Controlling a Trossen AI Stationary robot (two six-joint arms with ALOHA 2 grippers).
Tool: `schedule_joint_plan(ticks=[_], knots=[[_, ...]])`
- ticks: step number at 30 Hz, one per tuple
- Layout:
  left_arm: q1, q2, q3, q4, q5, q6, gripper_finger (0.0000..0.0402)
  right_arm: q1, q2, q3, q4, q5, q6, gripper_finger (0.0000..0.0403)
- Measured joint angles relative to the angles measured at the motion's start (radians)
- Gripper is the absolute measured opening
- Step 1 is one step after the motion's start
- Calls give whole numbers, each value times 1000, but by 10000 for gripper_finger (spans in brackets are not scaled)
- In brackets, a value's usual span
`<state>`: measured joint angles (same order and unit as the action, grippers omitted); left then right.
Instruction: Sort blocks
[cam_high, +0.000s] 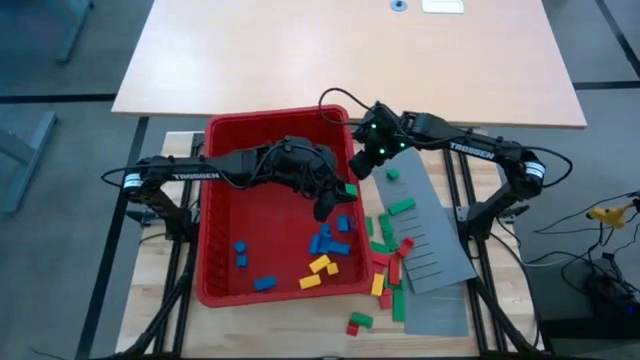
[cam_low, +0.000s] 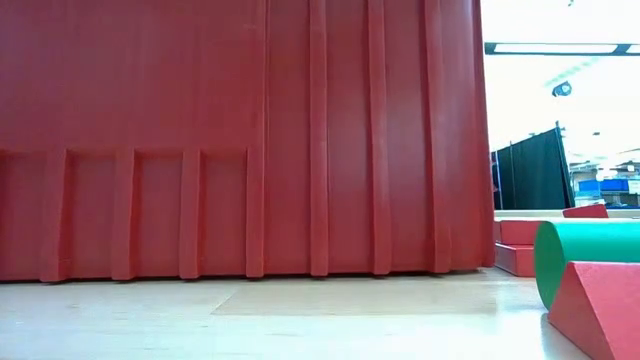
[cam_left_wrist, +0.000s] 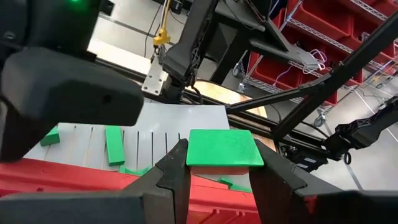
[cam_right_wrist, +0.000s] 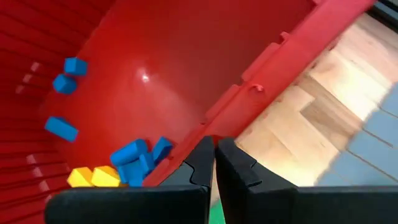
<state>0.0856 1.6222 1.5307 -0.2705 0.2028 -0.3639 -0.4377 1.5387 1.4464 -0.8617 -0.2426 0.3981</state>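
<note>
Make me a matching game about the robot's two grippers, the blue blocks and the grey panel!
1. left gripper
2. right gripper
3. small blue blocks
4. flat grey slotted panel

A. lying inside the big red plastic bin
B. shut on a green block
C. on the table beside the bin, with green blocks on it
D. shut on nothing, at the bin's rim

Pairs: 1-B, 2-D, 3-A, 4-C

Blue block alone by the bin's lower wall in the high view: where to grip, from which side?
Come straight down and pinch the blue block across its narrow width, mid-length. It lies flat, clear of neighbours, with the bin wall close by. The left gripper holds a green block now.
</note>
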Motion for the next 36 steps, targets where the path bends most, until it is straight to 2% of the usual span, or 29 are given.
schedule_joint_plan(ticks=[12, 17, 27, 36], knots=[[0, -19, 0, -31, 0, 11, 112, 3, 32, 0, 159, -111, 48, 0], [0, -19, 0, -32, 0, 26, 112, 1, 23, 0, 160, -129, 50, 0], [0, 9, 0, -9, -1, 41, 112, -53, -108, 0, 128, -112, 55, 0], [0, 73, 0, 66, 25, 41, 112, -58, -236, 0, 136, -98, 73, 0]])
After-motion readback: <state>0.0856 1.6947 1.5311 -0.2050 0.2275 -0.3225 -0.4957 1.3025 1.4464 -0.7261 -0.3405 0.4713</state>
